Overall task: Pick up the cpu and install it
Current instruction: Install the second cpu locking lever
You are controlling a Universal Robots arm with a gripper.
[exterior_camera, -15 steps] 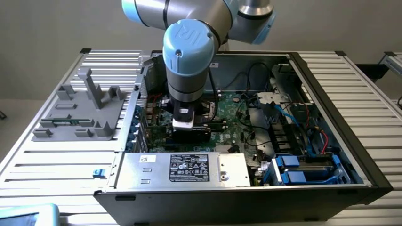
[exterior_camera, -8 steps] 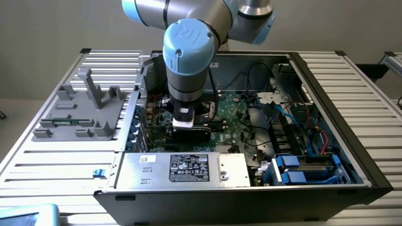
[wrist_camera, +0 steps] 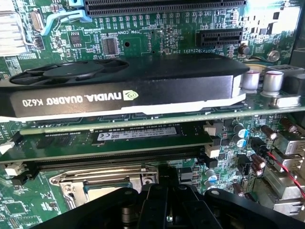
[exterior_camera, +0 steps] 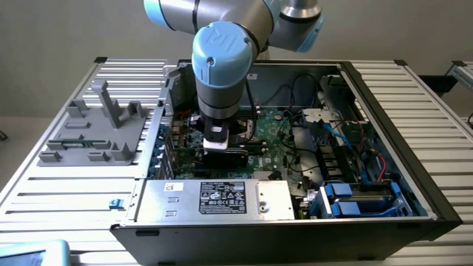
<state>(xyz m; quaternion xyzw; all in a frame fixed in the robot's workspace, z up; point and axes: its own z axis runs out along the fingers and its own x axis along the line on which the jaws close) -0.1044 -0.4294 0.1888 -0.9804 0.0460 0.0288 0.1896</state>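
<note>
Black hand (wrist_camera: pixel 164 188) hangs low over the socket (wrist_camera: pixel 102 183) inside the case (exterior_camera: pixel 384 183), beside the graphics card (wrist_camera: pixel 124 88), fingers clenched. Judging by this, the seating step is in hand; the cpu (wrist_camera: pixel 107 194) seems to lie in the socket, partly hidden, so whether the hand touches it is unclear.
</note>
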